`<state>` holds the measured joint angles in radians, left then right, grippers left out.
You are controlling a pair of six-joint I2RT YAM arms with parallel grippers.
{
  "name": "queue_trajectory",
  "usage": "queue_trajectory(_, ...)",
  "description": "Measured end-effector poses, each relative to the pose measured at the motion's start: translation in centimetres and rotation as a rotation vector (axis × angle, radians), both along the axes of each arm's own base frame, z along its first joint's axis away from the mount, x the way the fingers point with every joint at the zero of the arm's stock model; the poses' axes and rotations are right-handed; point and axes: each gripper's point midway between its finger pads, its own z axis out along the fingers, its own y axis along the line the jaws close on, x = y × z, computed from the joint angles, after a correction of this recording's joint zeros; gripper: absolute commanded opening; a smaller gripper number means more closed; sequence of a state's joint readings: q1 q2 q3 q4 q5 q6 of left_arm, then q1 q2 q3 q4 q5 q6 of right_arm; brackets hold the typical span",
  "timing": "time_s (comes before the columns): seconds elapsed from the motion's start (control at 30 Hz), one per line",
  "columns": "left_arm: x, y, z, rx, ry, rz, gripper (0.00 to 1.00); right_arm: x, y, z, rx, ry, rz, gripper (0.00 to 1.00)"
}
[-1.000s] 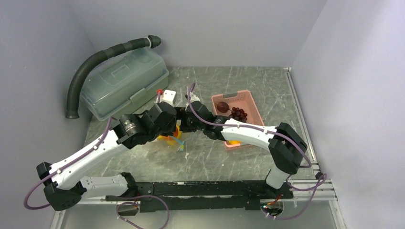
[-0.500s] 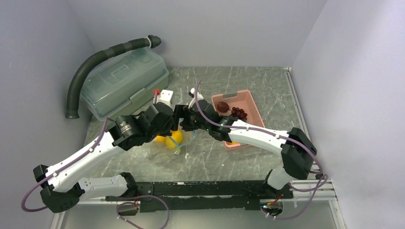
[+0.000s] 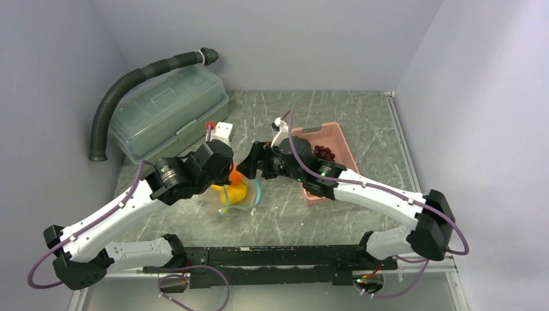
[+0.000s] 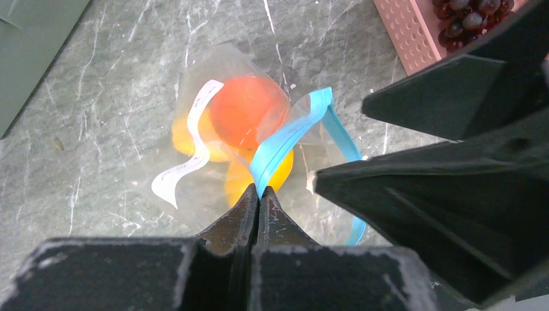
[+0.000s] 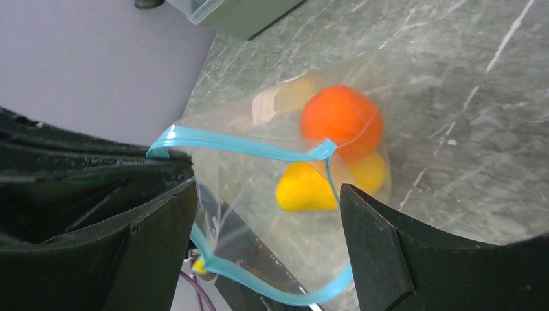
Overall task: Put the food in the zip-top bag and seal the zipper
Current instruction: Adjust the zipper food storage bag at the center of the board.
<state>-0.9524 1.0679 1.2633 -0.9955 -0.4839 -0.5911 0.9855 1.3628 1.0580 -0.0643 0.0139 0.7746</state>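
About halfway: the orange [image 4: 246, 113] and yellow pieces [image 5: 304, 188] were inside the zip-top bag [image 4: 208, 65] on the table [image 3: 285, 214], mouth unsealed. The left gripper [image 4: 257, 194] pinched the zipper [image 4: 291, 133] (holding it up) and the right gripper [image 5: 265, 194] gaped empty. The grape bunch [image 3: 324, 154] sat in the pink basket [image 3: 320, 127].

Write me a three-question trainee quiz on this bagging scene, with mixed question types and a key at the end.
1. True or false: the left gripper is pinching the blue zipper strip of the bag.
2. Where are the grapes? A: in the bag. B: in the pink basket. C: on the green box.
3. Fill in: the right gripper has its jaws ____.
Key: 1 true; 2 B; 3 open.
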Motion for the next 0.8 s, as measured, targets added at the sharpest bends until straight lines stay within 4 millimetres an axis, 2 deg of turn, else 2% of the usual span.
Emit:
queue_trajectory(0.1,0.0,0.1,0.0,0.003,-0.001,0.002,0.03,-0.3,-1.2,0.4,-0.005,-0.014,-0.018,0.81)
queue_trajectory(0.2,0.0,0.1,0.0,0.003,-0.001,0.002,0.03,-0.7,-2.2,-0.3,-0.030,-0.005,-0.032,0.78)
queue_trajectory(0.4,0.0,0.0,0.0,0.003,0.000,0.002,0.02,-1.9,-3.4,-3.9,-0.093,0.051,-0.026,0.77)
queue_trajectory(0.53,0.1,0.0,-0.2,0.008,0.003,0.002,0.02,-2.9,-3.6,-5.8,-0.120,0.089,-0.015,0.75)
queue_trajectory(0.8,0.3,-0.3,-0.2,0.013,0.007,0.002,0.02,-4.1,-3.2,-7.8,-0.139,0.151,0.002,0.66)
